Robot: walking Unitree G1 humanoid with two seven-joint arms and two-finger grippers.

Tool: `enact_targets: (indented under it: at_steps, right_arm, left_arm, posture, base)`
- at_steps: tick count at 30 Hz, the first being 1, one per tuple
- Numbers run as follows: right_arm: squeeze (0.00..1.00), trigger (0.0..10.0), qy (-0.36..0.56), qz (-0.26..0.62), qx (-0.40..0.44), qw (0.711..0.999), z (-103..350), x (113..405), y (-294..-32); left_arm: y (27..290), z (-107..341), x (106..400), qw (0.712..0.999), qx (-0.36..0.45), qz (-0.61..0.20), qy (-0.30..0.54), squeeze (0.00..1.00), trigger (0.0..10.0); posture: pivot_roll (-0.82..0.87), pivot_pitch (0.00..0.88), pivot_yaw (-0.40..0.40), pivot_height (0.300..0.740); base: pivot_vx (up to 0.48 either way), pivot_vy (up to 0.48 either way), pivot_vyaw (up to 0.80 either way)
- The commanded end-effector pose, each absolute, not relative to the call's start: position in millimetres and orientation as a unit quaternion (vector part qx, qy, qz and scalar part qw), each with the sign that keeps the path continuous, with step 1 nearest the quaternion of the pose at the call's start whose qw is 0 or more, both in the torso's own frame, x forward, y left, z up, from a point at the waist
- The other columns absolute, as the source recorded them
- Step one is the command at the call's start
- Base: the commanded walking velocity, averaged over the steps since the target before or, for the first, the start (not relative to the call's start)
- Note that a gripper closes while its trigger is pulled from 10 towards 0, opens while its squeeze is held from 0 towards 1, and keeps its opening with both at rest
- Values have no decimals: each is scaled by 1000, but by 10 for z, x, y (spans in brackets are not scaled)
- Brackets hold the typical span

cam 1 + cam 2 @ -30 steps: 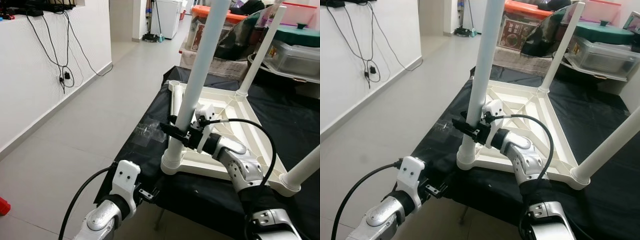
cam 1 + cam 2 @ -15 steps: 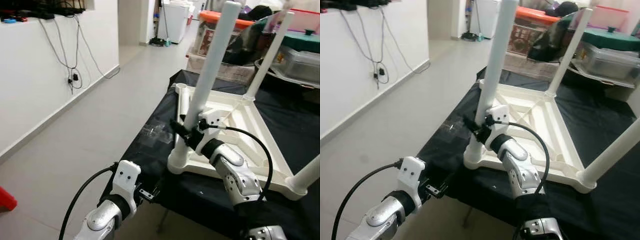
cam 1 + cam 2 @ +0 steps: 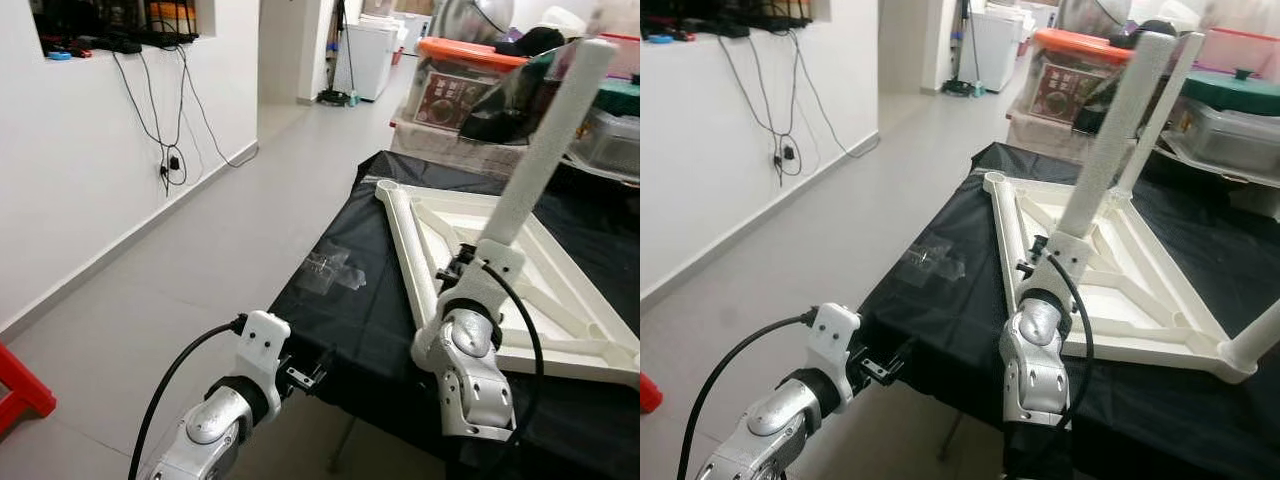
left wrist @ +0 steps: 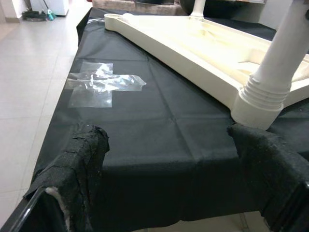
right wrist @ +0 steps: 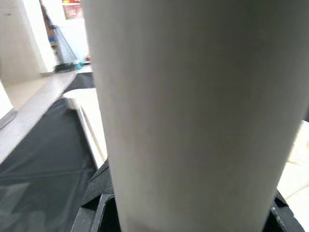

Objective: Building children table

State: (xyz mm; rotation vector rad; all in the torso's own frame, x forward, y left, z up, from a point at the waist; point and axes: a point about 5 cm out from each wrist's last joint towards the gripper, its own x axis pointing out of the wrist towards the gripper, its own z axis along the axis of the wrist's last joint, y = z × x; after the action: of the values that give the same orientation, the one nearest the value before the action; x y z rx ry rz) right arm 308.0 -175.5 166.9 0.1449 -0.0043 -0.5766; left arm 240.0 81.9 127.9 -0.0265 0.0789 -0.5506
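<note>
My right pincer (image 5: 193,212) grips the white table leg (image 3: 545,140): the right wrist view has the smooth round tube pressed between the black fingers (image 5: 94,212), close up and blurred. From the head views the pincer's white housing shows above my silver right wrist (image 3: 465,360), and the leg stands tilted at the near corner of the upturned table frame (image 3: 560,300). The left wrist view adds the ribbed collar (image 4: 263,94) where that leg meets the frame's socket.

The frame is cream plastic, ribbed with diagonal braces, lying flat on the black cloth worktop (image 3: 350,320) toward its near edge. A second leg (image 3: 1252,342) sticks up at the frame's near right corner; a third (image 3: 1150,120) rises at the far corner.

My left pincer (image 4: 169,193) hangs just off the worktop's near edge, fingers (image 4: 79,164) spread wide, gripping nothing. They are padded in rough black fabric.

A crumpled strip of clear tape (image 4: 99,84) sticks to the cloth near the worktop's left edge.

Behind the worktop, a clear plastic bin with an orange lid (image 3: 470,75) holds something I cannot make out.
</note>
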Motion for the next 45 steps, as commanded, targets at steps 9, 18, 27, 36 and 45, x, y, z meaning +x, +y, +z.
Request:
enact_targets:
  at_steps: [9, 18, 27, 36, 45]
  right_arm:
    - [933, 10000, 28, -288, 112, 951, 1639, 3196, -1420]
    - [0, 10000, -17, -218, 74, 973, 1586, 3188, -1790]
    - [0, 10000, -31, -12, 74, 997, 1583, 3221, -2081]
    - [0, 10000, -3, 229, 59, 972, 1716, 3270, -2026]
    - [0, 10000, 41, 438, 46, 897, 1764, 3240, -1864]
  left_arm:
    - [781, 1239, 2433, 960, -10, -275, 39, 0, 10000]
    - [746, 1211, 2451, 958, -12, -284, 42, 0, 10000]
    - [740, 1212, 2463, 958, -10, -286, 38, 0, 10000]
    - [733, 1214, 2477, 957, -8, -289, 34, 0, 10000]
    - [731, 1212, 2471, 957, -4, -288, 30, 0, 10000]
  posture:
    - [166, 0, -109, 740]
    - [156, 0, -106, 740]
    - [155, 0, -105, 740]
    - [163, 0, -108, 740]
    - [178, 0, -118, 740]
  base:
    - [0, 0, 0]
    - [0, 0, 0]
    - [0, 0, 0]
    - [0, 0, 0]
    - [0, 0, 0]
